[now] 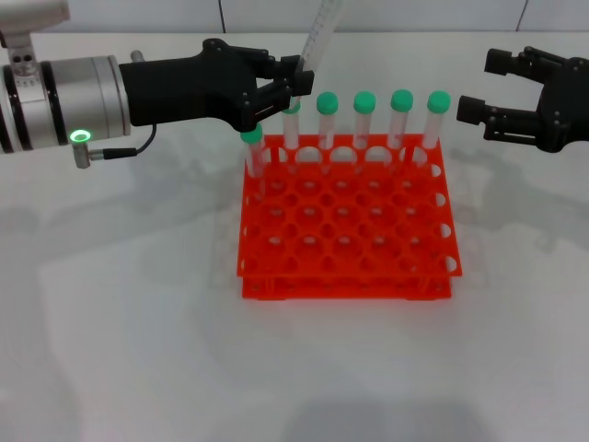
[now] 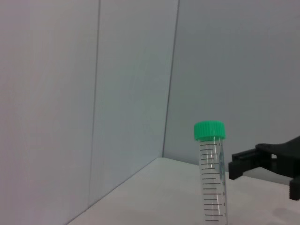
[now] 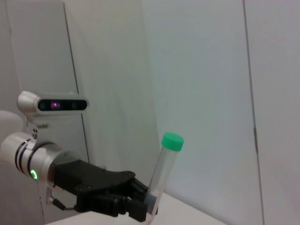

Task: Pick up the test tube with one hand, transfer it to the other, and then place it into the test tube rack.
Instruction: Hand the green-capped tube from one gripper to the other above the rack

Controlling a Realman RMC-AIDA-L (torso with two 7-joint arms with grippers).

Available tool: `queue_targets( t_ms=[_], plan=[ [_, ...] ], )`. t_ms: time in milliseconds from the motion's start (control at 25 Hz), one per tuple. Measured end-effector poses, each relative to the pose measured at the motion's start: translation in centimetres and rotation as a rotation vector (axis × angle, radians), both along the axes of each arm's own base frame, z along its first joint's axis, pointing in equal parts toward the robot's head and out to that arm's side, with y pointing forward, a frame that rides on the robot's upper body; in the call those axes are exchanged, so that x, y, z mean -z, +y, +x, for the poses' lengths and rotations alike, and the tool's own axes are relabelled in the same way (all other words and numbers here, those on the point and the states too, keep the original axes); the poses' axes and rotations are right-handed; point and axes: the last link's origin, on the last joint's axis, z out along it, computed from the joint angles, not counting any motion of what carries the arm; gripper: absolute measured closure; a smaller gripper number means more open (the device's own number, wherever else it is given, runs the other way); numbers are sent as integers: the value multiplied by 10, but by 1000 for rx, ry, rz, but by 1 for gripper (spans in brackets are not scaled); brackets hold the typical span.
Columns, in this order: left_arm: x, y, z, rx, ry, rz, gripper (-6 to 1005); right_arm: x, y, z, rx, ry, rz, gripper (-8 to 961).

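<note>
- Fingers (image 1: 276, 92) of the left gripper (image 1: 287, 87) are pinched on the lower part of the test tube (image 1: 317, 41), which is clear with printed graduations and tilts up toward 1 o'clock, running out of the head view.
- From the right wrist view that same test tube shows its green cap (image 3: 172, 141) on top, well above the black fingers holding it.
- Over at 3 o'clock of the test tube rack (image 1: 350, 230), the right gripper (image 1: 488, 87) hovers with its fingers spread wide apart and nothing between them, well clear of the held tube.
- That orange-red rack sits on the white table (image 1: 138, 350), with the left gripper above its 11 o'clock corner.
- Five green-capped tubes (image 1: 401, 115) stand upright along the rack's far row, and one more (image 1: 252, 152) stands at the far left corner, a little lower than the others.
</note>
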Motion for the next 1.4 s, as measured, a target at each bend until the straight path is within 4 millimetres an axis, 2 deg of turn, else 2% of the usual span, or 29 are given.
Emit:
queue_targets(
  t_ms=[360,840,1400],
  plan=[
    [3,-6,0,41,-10,-1,817,-3,5,-12,-43,2,7,98],
    [4,-8,-2,41,-8,-4,818,-1,18,-38,-100,45,9,102],
    [10,-9,2,55,1,-24,817,15,30,-66,-159,68,-49,110]
  ],
)
